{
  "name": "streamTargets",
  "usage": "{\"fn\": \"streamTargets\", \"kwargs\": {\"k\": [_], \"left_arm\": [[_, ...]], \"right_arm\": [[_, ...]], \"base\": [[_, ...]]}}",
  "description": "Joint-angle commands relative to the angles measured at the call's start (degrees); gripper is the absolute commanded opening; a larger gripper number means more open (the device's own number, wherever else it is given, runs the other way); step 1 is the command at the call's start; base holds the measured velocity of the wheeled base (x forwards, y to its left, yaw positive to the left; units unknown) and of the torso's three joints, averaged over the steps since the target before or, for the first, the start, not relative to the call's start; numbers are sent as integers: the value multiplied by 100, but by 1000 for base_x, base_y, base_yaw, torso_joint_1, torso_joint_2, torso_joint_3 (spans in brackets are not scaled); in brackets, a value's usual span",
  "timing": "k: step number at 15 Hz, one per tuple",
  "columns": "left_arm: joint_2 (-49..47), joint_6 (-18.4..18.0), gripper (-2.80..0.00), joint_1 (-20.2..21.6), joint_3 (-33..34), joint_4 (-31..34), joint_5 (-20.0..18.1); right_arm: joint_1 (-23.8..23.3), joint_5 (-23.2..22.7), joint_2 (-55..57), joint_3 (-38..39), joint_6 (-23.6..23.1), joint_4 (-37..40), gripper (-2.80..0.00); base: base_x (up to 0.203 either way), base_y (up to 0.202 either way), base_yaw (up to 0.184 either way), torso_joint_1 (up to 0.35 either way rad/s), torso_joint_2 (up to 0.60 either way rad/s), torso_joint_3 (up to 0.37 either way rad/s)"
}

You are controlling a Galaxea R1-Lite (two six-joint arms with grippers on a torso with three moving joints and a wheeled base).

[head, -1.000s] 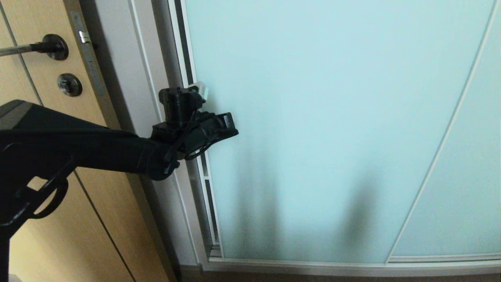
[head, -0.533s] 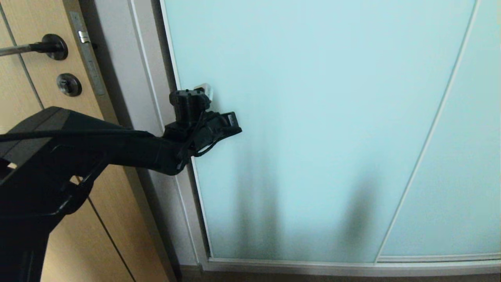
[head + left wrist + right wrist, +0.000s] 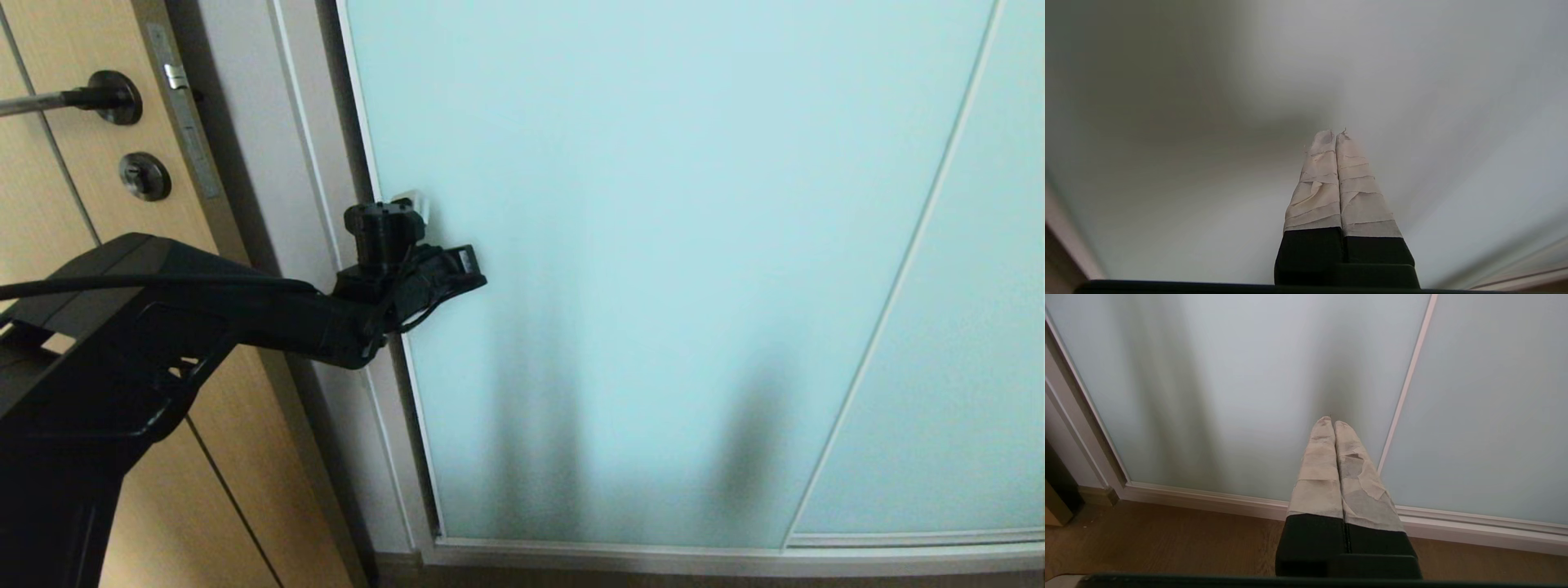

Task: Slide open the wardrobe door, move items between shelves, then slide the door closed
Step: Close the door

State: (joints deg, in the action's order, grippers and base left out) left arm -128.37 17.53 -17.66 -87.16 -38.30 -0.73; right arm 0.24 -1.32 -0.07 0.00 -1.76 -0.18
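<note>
Door position: the sliding wardrobe door (image 3: 653, 269), a frosted pale blue-green glass panel in a thin silver-white frame, covers the opening; its left edge lies against the white wardrobe jamb (image 3: 302, 204), with no gap visible.
Left gripper: the left gripper (image 3: 408, 200) is at the door's left edge, about mid-height in the head view, with its taped fingers (image 3: 1337, 179) pressed together and nothing between them; the tips are at the glass, but contact cannot be confirmed.
Right gripper: the right gripper (image 3: 1333, 424) hangs low in front of the glass near the door's bottom rail (image 3: 1229, 500), jaws together and empty.
Risk, slip: closed fingertips on smooth glass give little purchase; a sideways push is likely to skid across the panel without moving it.
Risk, frame: a tip driven into the seam between door edge and jamb could jam or scrape the thin frame.
Risk, neighbour: the wooden room door (image 3: 49, 180) with its black handle (image 3: 77, 98) stands just left of the jamb; a wide arm swing could strike it.
Wardrobe contents: hidden. Only two dark vertical shapes show through the frosted glass; the shelves and the cushion cannot be seen.
</note>
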Motion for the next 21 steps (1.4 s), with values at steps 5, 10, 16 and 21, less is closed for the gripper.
{"fn": "streamTargets", "kwargs": {"k": [5,10,16,21], "left_arm": [[93,6,-280,79,165,-19,-6],[368,23,-280,80,458,-35,-19],[2264,-453,-280,-30,1876,-42,539],[4504,-1473,-280,-19,3727,-300,1163]], "right_arm": [[2,0,-10,9,0,1,-280],[2,0,-10,0,3,-2,-280],[2,0,-10,0,0,1,-280],[2,0,-10,9,0,1,-280]], "base": [[0,0,0,0,0,0],[0,0,0,0,0,0],[0,0,0,0,0,0],[0,0,0,0,0,0]]}}
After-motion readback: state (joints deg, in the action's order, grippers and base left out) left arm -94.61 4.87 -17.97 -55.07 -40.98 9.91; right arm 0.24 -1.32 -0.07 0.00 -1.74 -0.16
